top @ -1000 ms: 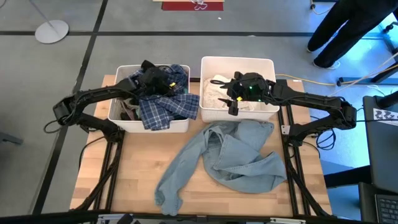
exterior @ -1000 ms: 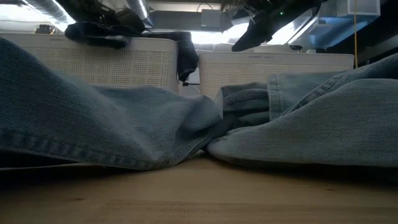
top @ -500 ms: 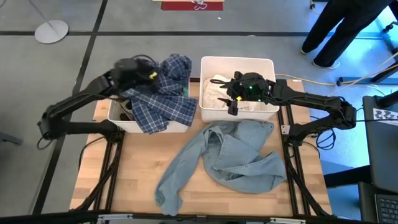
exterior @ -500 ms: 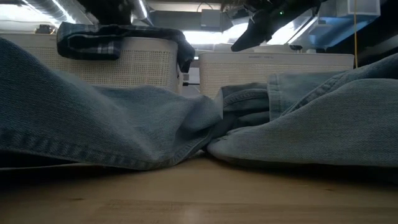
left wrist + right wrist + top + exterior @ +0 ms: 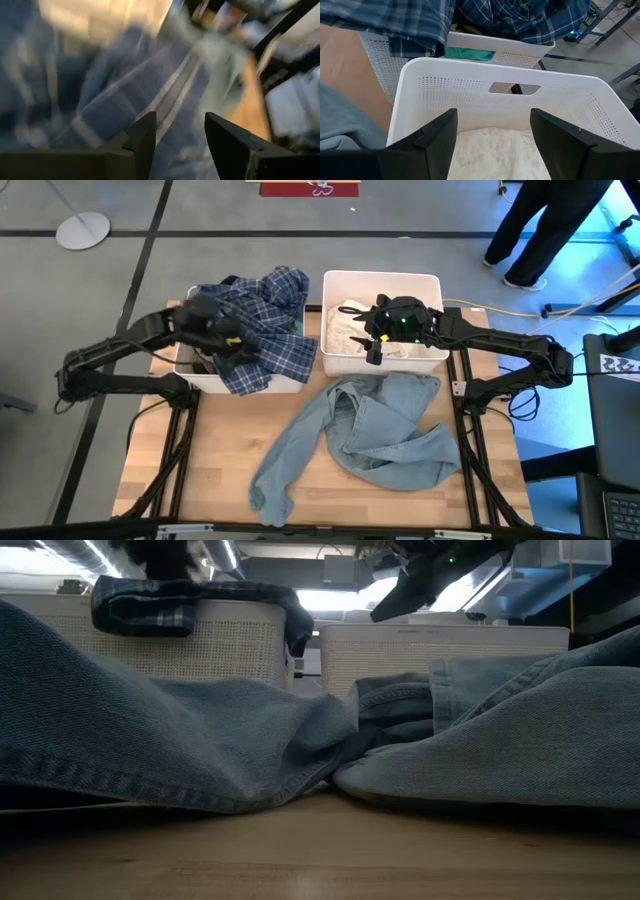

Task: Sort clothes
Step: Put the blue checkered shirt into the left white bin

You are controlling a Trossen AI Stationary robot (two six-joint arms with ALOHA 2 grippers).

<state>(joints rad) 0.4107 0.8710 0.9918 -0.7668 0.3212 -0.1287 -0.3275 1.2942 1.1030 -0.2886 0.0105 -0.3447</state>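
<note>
overhead and level views of a wooden counter (image 5: pixel 220 450) carrying two white bins side by side. the left bin (image 5: pixel 196 376) is mostly hidden under a blue plaid shirt (image 5: pixel 270 330) that spills over its front rim; beneath it a sliver of teal cloth (image 5: pixel 469 53) and some dark, brownish cloth show, and the other contents cannot be made out. the left gripper (image 5: pixel 222 340) sits over the plaid shirt at the bin's front and appears smeared; in its wrist view the two dark fingers (image 5: pixel 142 137) stand apart with nothing between them, over streaked plaid fabric. the right bin (image 5: pixel 380 280) holds a white garment (image 5: pixel 492 147), partly covered from above by the right gripper (image 5: pixel 372 345), which hovers over the bin's front half with its fingers (image 5: pixel 437 135) spread wide and empty. a light blue denim garment (image 5: pixel 370 435) lies crumpled on the counter in front of both bins; in the level view it fills the foreground and hides the lower bin walls. a person's legs (image 5: pixel 545 225), cut off by the frame, stand on the floor beyond the counter.
</note>
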